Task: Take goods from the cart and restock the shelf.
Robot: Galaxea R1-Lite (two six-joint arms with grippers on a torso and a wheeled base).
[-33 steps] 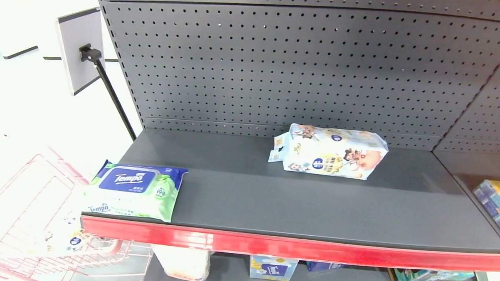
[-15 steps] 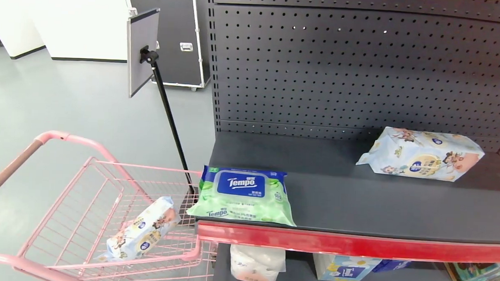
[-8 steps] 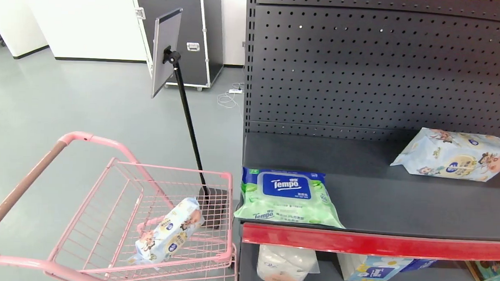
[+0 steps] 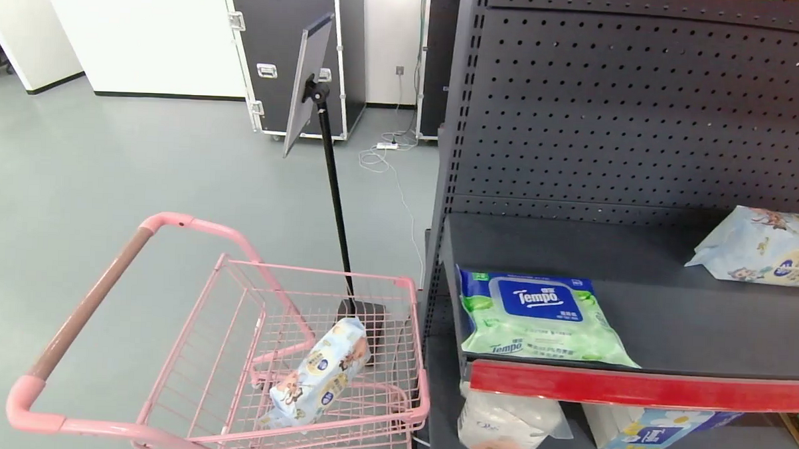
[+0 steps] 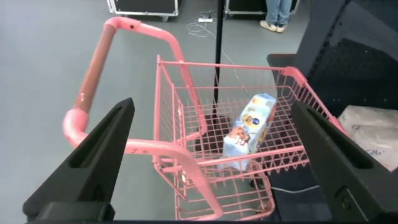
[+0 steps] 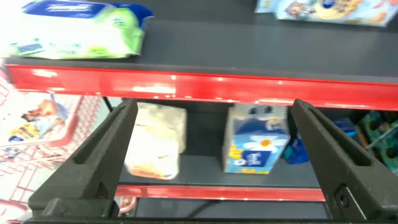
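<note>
Left gripper (image 5: 211, 106): we see it wide open, empty, over the cart (image 5: 93, 68).
Right gripper (image 6: 214, 102): wide open, empty, facing the shelf (image 6: 249, 84).
Tissue pack (image 4: 318, 374): leaning inside the cart.

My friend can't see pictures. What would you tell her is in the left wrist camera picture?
A pink wire shopping cart holds one pale blue tissue pack with cartoon pictures, propped up on end and tilted. Nearer the camera, the left claw has its two black fingers spread wide open, with the cart between them. Under it all is a grey floor.
</note>
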